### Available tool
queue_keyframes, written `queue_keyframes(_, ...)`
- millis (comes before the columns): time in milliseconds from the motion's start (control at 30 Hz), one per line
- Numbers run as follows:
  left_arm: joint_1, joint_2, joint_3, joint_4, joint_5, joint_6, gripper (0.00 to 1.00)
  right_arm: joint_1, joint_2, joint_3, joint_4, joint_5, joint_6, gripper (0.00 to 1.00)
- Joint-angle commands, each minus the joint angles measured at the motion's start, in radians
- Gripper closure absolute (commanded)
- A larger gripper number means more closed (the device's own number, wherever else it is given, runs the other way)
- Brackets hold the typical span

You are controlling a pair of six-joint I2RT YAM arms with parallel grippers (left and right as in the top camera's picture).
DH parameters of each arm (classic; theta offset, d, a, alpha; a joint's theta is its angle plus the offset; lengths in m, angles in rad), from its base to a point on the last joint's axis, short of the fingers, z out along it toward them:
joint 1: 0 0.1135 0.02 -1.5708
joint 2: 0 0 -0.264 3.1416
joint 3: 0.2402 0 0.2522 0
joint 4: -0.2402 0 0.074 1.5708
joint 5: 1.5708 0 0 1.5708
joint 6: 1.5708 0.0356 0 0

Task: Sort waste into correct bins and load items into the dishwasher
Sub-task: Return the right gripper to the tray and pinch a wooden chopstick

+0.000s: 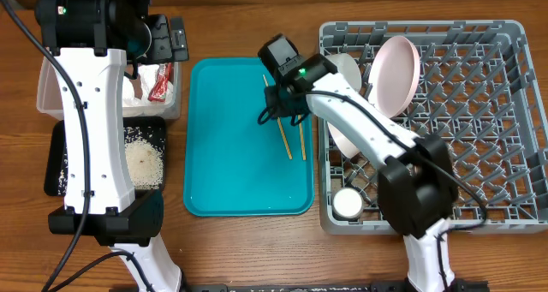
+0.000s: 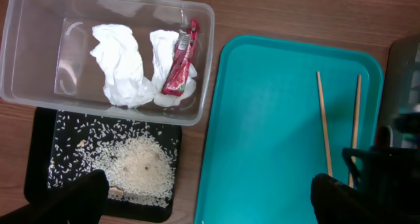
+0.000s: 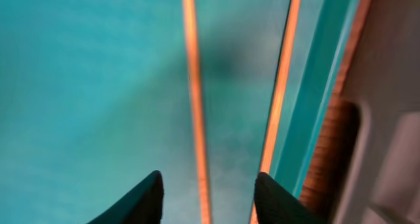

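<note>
Two wooden chopsticks (image 1: 283, 138) lie on the teal tray (image 1: 231, 163) near its right edge. My right gripper (image 1: 278, 112) is open low over them. In the right wrist view its fingers (image 3: 207, 184) straddle the left chopstick (image 3: 194, 86), and the other chopstick (image 3: 282, 86) lies by the right finger. My left gripper (image 2: 210, 194) is wide open and empty, high above the clear tub (image 2: 20, 53). The tub holds white napkins (image 2: 118, 63) and the red wrapper (image 2: 180, 60). Rice (image 2: 138, 168) lies in the black tray (image 2: 39, 138).
The grey dish rack (image 1: 479, 112) stands at the right. It holds a pink plate (image 1: 396, 74), a white bowl (image 1: 347, 69) and a small white cup (image 1: 348, 204). The rack's wall is close to the right of the chopsticks.
</note>
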Motion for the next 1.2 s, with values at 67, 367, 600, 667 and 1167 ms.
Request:
queue_keyframes(67, 0.002, -0.021, 0.021, 0.003, -0.010, -0.010, 0.00, 0.024, 0.102, 0.008, -0.010, -0.041, -0.018, 0.60)
queue_keyframes(367, 0.002, -0.021, 0.021, 0.003, -0.010, -0.010, 0.00, 0.036, 0.153, -0.002, -0.011, -0.042, -0.017, 0.72)
queue_keyframes(600, 0.002, -0.021, 0.021, 0.003, -0.010, -0.010, 0.00, 0.048, 0.153, -0.007, -0.057, -0.042, -0.016, 0.90)
queue_keyframes(667, 0.002, -0.021, 0.021, 0.003, -0.010, -0.010, 0.00, 0.061, 0.153, -0.007, -0.060, -0.042, -0.016, 0.94)
queue_keyframes(1167, 0.002, -0.021, 0.021, 0.003, -0.010, -0.010, 0.00, 0.048, 0.056, 0.301, -0.357, -0.037, -0.018, 0.96)
